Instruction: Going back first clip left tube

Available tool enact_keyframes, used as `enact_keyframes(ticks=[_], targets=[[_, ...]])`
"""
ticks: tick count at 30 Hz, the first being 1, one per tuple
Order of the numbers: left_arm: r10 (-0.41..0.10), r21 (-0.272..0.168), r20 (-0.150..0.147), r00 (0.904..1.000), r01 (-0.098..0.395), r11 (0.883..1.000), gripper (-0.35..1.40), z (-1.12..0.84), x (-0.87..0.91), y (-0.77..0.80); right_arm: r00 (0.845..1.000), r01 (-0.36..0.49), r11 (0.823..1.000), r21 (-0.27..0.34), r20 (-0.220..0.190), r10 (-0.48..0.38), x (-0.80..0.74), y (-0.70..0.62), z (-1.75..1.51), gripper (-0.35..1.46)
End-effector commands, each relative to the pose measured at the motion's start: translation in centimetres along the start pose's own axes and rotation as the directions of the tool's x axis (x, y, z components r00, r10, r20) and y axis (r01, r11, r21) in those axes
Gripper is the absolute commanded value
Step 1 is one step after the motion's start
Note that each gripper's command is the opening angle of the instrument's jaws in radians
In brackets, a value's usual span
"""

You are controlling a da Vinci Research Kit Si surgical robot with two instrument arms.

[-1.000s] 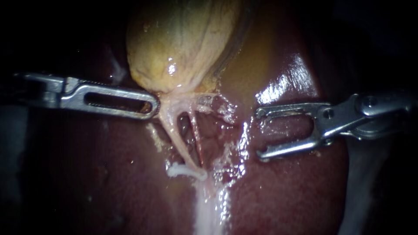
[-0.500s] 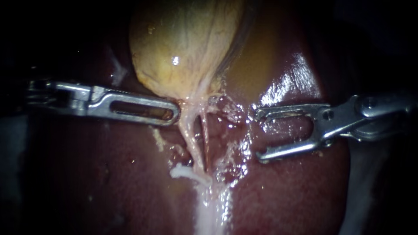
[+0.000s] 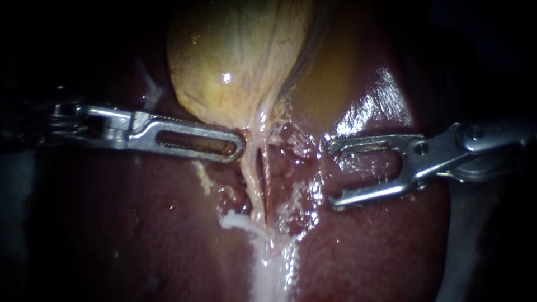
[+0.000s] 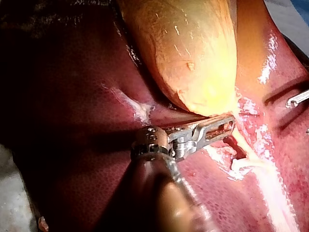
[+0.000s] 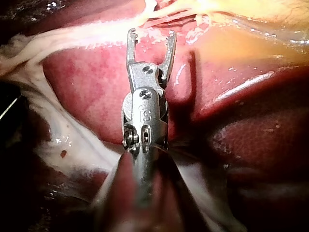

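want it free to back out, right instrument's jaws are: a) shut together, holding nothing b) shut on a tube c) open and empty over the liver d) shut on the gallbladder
c: the right instrument shows a wide gap between its jaws with only liver behind, apart from the tubes.

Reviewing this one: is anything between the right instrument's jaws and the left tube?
Yes. The right instrument, jaws open, is off to one side of the tubes. The right tube lies between it and the left tube, and frayed pale tissue sits nearer the jaws. The left instrument is on the tubes' far side, out of the path.
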Motion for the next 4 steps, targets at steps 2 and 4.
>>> enact_keyframes(ticks=[2, 4], targets=[[0.000, 0.000, 0.000, 1.0000, 0.000, 1.000, -0.35, 0.00, 0.00, 0.00, 1.000, 0.000, 1.000, 0.000, -0.003, 0.000, 0.00, 0.00, 0.00, 0.50], [0.000, 0.000, 0.000, 1.0000, 0.000, 1.000, -0.35, 0.00, 0.00, 0.00, 1.000, 0.000, 1.000, -0.004, -0.003, 0.000, 0.00, 0.00, 0.00, 0.50]])
